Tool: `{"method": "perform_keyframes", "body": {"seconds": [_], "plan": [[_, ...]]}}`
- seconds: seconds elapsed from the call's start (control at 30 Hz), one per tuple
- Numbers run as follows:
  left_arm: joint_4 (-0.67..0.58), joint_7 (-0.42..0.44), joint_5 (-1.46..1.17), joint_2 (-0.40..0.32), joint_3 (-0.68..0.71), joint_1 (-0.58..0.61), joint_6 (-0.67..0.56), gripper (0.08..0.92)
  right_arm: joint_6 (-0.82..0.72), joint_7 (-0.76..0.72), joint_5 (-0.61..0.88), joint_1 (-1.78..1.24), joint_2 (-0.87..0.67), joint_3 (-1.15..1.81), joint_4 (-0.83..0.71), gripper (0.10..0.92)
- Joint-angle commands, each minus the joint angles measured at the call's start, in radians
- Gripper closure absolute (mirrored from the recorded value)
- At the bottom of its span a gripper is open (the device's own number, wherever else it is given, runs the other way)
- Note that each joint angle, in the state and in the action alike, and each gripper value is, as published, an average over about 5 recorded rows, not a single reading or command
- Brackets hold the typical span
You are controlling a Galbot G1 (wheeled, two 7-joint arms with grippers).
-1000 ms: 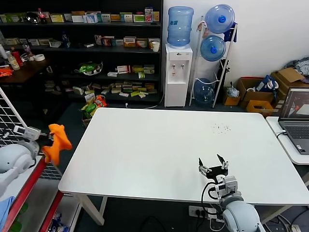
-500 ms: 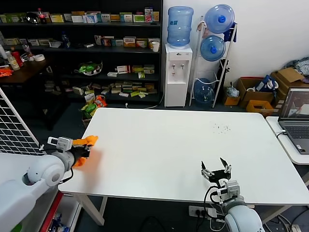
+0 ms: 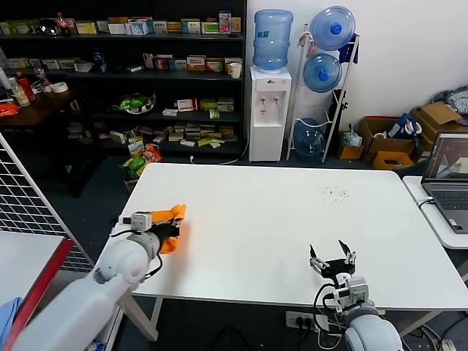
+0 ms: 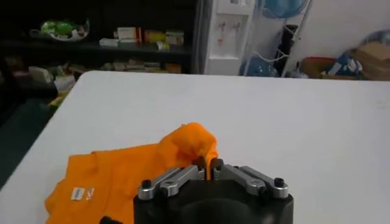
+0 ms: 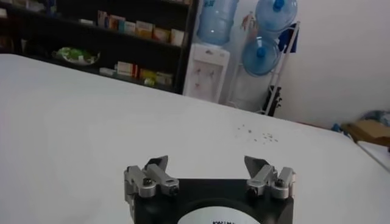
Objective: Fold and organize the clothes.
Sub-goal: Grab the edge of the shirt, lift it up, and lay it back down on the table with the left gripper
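Our left gripper (image 4: 209,167) is clamped on a bunched fold of the orange T-shirt (image 4: 122,176) over the left part of the table (image 3: 292,219). Released here, it would stay on the table. Our right gripper (image 3: 333,261) waits with its jaws apart.

The left arm reaches forward from the near left, and its left gripper (image 3: 170,228) is clamped tight, with a pinch of the shirt (image 4: 131,173) between its fingertips. The right arm sits low at the near right edge, its right gripper (image 3: 333,259) pointing forward and upward with fingers spread wide and holding nothing.
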Motion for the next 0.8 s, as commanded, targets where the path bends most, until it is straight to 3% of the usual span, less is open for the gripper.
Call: {"method": "perform_keyframes", "body": {"seconds": [0.03, 0.27, 0.53, 0.8], "plan": [[0.158, -0.014, 0.195, -0.410, 0.057, -0.017, -0.070, 0.871, 0.016, 0.004, 0.001, -0.017, -0.009, 0.024, 0.007, 0.203], [0.224, -0.017, 0.248, -0.555, 0.095, -0.014, -0.101, 0.871, 0.018, 0.005, 0.011, -0.019, -0.013, 0.041, -0.001, 0.203], [0.278, 0.002, 0.271, -0.655, 0.100, -0.011, -0.191, 0.858, 0.019, 0.007, 0.014, -0.017, -0.004, 0.043, -0.007, 0.203], [0.255, 0.054, 0.247, -0.666, 0.096, 0.010, -0.309, 0.655, 0.021, 0.004, 0.015, -0.014, 0.001, 0.041, -0.016, 0.203]]}}
